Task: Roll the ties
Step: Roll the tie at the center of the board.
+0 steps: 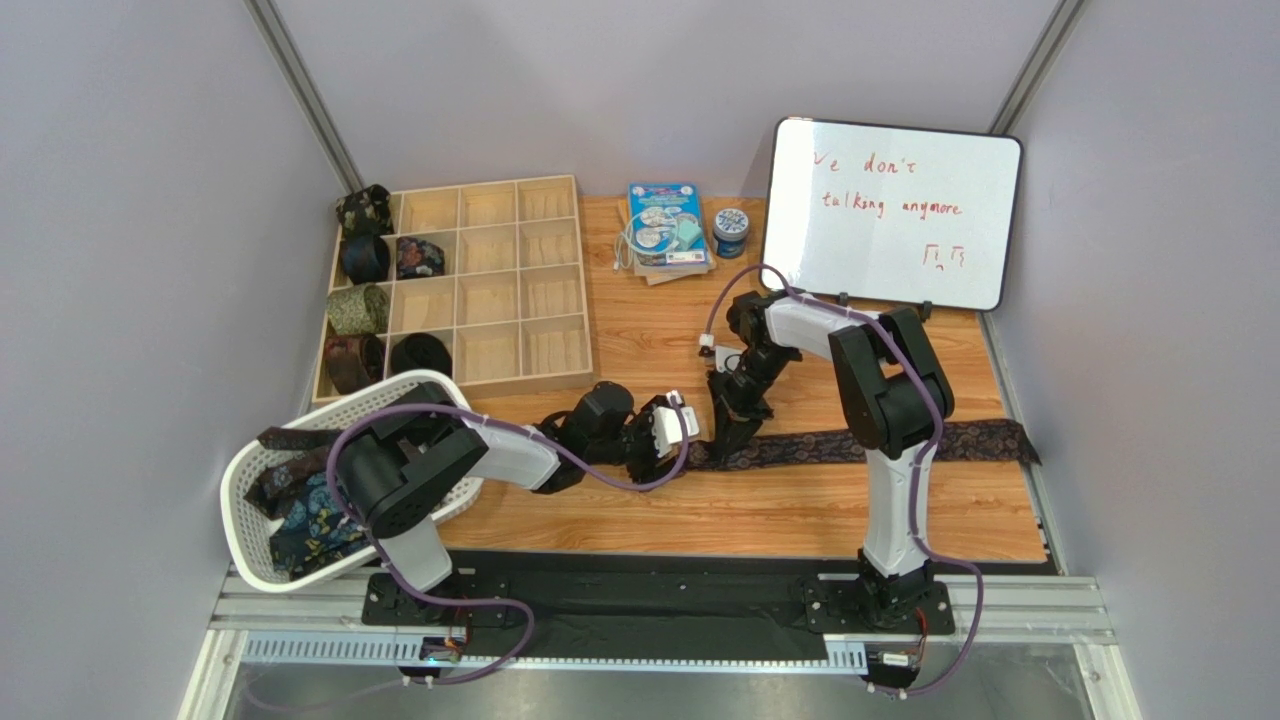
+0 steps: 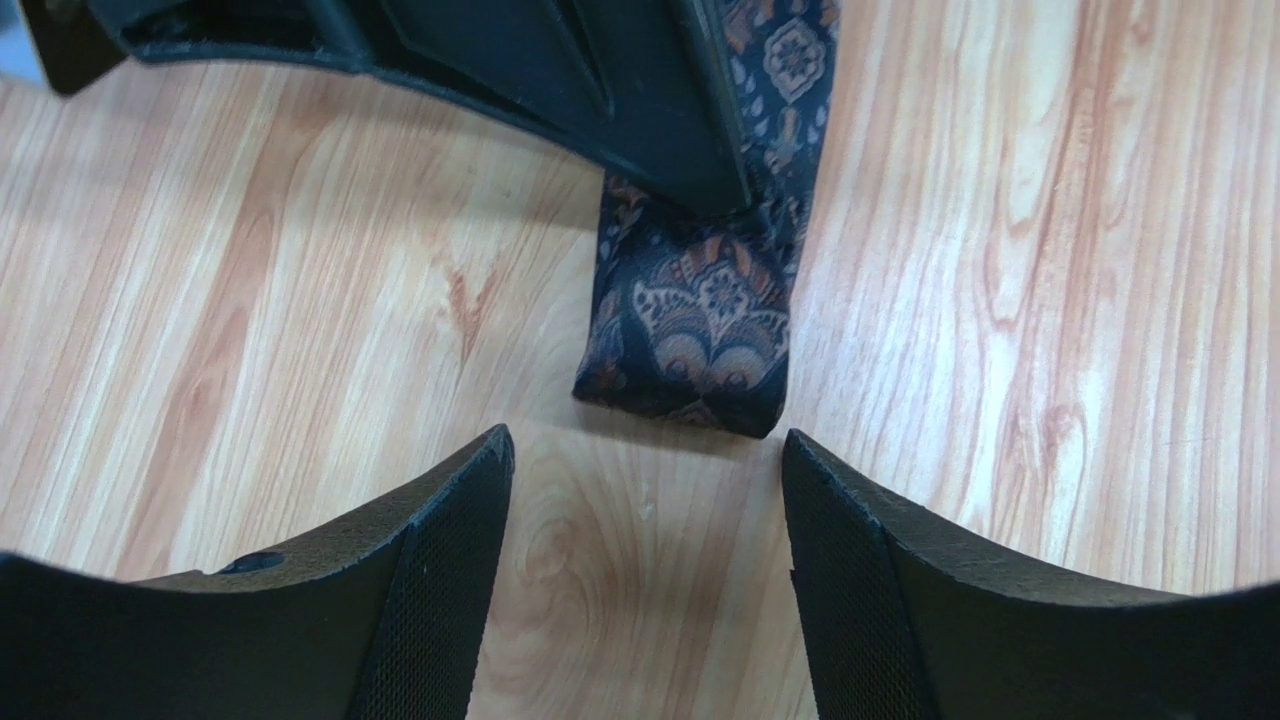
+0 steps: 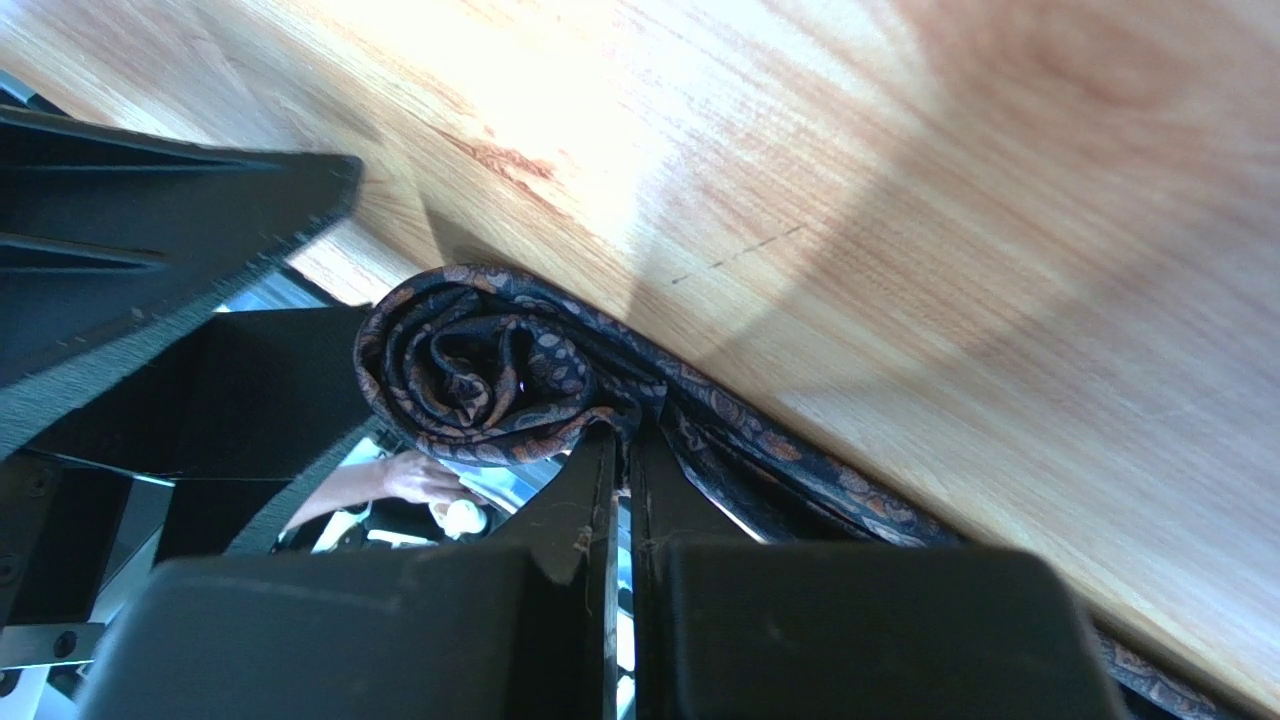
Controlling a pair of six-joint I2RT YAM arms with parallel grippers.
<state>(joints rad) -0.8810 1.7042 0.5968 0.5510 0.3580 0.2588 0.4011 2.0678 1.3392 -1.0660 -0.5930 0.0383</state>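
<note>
We find one long navy fabric necktie with an orange-brown paisley print (image 1: 902, 444) lying flat across the light wooden table (image 1: 676, 510), running from the table's middle to its right edge. Its left end is wound into a small loose coil (image 3: 473, 368).

The right gripper (image 1: 736, 432) has its fingers pressed together, tips touching the necktie just beside the coil. We cannot tell whether any fabric is caught between them.

The left gripper (image 2: 646, 450) is spread, with nothing between its fingers. It faces the coiled end (image 2: 691, 338) from just beside it, not touching.

Several rolled ties (image 1: 361, 285) sit in the left compartments of a shallow wooden compartment tray (image 1: 511, 285) at the far left. Loose ties (image 1: 308, 525) lie in a white mesh basket (image 1: 253, 543) beside the left arm.
</note>
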